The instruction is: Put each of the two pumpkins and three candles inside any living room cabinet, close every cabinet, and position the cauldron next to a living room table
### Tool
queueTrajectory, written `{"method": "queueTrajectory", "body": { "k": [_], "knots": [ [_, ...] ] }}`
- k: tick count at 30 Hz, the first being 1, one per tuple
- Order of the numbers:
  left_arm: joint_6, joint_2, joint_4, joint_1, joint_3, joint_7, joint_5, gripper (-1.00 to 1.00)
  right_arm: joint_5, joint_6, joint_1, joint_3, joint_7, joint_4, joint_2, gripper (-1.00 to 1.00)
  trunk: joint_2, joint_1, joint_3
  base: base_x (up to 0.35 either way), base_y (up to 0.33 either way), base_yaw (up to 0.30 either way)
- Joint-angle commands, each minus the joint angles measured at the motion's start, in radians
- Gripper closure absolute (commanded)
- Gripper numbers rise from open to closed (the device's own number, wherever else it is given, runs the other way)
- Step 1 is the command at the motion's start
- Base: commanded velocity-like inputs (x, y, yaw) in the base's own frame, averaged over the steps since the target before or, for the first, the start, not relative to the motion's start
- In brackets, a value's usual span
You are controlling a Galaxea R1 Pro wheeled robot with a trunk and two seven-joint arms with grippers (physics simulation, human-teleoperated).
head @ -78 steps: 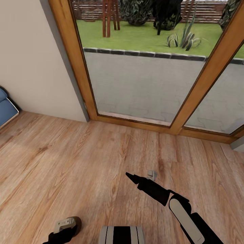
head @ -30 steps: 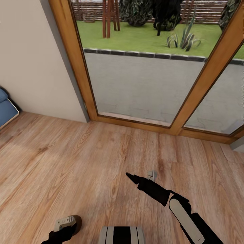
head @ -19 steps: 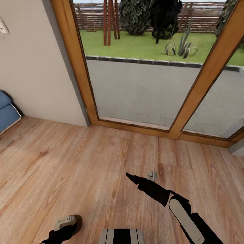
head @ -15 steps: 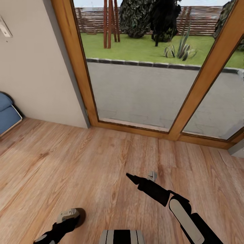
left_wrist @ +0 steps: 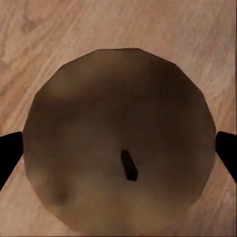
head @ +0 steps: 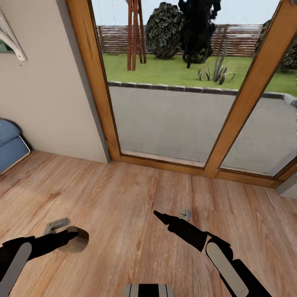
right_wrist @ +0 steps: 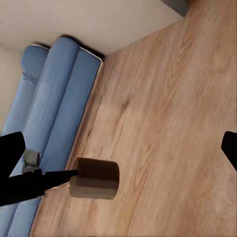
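Blue sofa (head: 10,144), at the far left edge of the head view, against the beige wall (head: 49,95); the right wrist view shows its long cushions lying along the wood floor (head: 136,194).

Left gripper (head: 68,235), low left in the head view: black fingers closed around a short brown cylinder, a candle (head: 76,241), held above the floor. The left wrist view looks straight down on the candle's round top with its small dark wick (left_wrist: 129,165); a dark fingertip stands at each side. The right wrist view shows the candle side-on, pinched at the end of the left arm.

Glass doors (head: 165,111) in wooden frames, centre, with paving and lawn beyond.

Right gripper (head: 171,215), right of centre, above bare floor: fingers spread wide, nothing between them.
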Motion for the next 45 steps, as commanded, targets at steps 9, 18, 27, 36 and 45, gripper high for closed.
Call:
{"method": "queueTrajectory", "body": {
  "k": [9,18,27,36,45],
  "knots": [
    [0.026,0.015,-0.037,-0.002,0.007,-0.002,0.019,1.00,-0.001,0.000,-0.001,0.000,-0.007,0.006,0.000,-1.00,0.002,-0.004,0.034,0.000,0.000,0.000],
    [0.028,0.013,-0.038,-0.002,-0.005,-0.003,0.019,1.00,-0.009,-0.003,0.000,-0.001,-0.010,-0.001,0.000,-1.00,0.004,-0.008,0.069,-0.237,0.000,0.000],
    [0.028,0.014,-0.038,-0.002,-0.012,-0.003,0.067,1.00,-0.009,-0.008,-0.001,-0.006,-0.005,0.003,0.001,-1.00,0.006,-0.012,0.104,-0.321,0.000,0.000],
    [0.028,0.015,-0.038,-0.001,-0.039,-0.003,0.089,1.00,-0.012,-0.007,-0.001,-0.006,-0.002,0.006,0.000,-1.00,0.036,-0.030,0.136,-0.329,0.000,-0.207],
    [0.028,0.015,-0.041,-0.001,-0.051,-0.003,0.091,1.00,-0.012,-0.005,-0.001,-0.008,-0.002,0.008,0.000,-1.00,0.099,-0.064,0.164,-0.330,0.000,-0.277]
  ]
}}
